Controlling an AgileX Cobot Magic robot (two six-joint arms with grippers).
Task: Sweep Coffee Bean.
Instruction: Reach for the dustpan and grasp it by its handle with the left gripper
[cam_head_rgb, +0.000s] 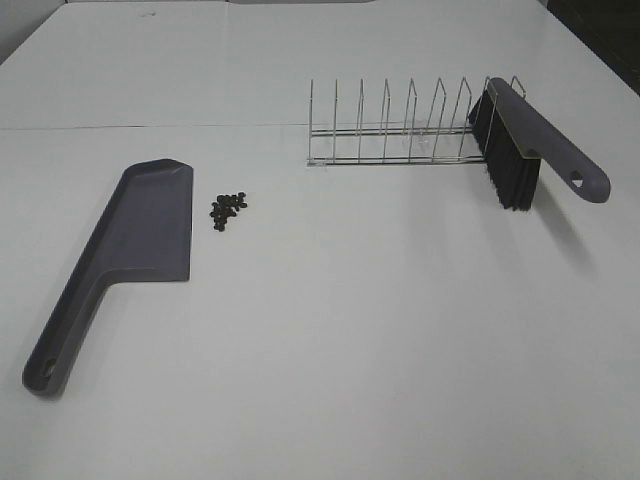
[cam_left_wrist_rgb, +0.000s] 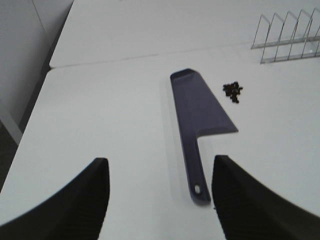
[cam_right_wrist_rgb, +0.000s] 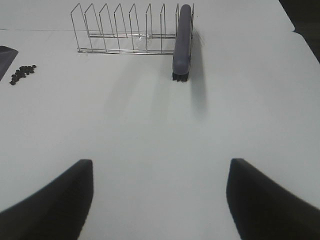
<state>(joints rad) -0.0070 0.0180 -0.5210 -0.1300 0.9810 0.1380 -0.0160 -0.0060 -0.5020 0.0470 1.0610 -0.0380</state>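
The coffee beans (cam_head_rgb: 228, 209) lie in a small loose cluster on the white table, just right of the grey dustpan (cam_head_rgb: 130, 245), which lies flat with its handle toward the front left. The beans (cam_left_wrist_rgb: 233, 91) and dustpan (cam_left_wrist_rgb: 197, 115) also show in the left wrist view. The grey brush (cam_head_rgb: 525, 140) with black bristles leans in the right end of the wire rack (cam_head_rgb: 395, 125). My left gripper (cam_left_wrist_rgb: 159, 197) is open and empty, short of the dustpan's handle. My right gripper (cam_right_wrist_rgb: 159, 197) is open and empty, well short of the brush (cam_right_wrist_rgb: 182, 42). Neither gripper shows in the high view.
The wire rack (cam_right_wrist_rgb: 127, 30) stands at the back centre-right of the table. A seam (cam_head_rgb: 150, 127) runs across the table behind the dustpan. The table's left edge (cam_left_wrist_rgb: 37, 95) drops off beside the dustpan.
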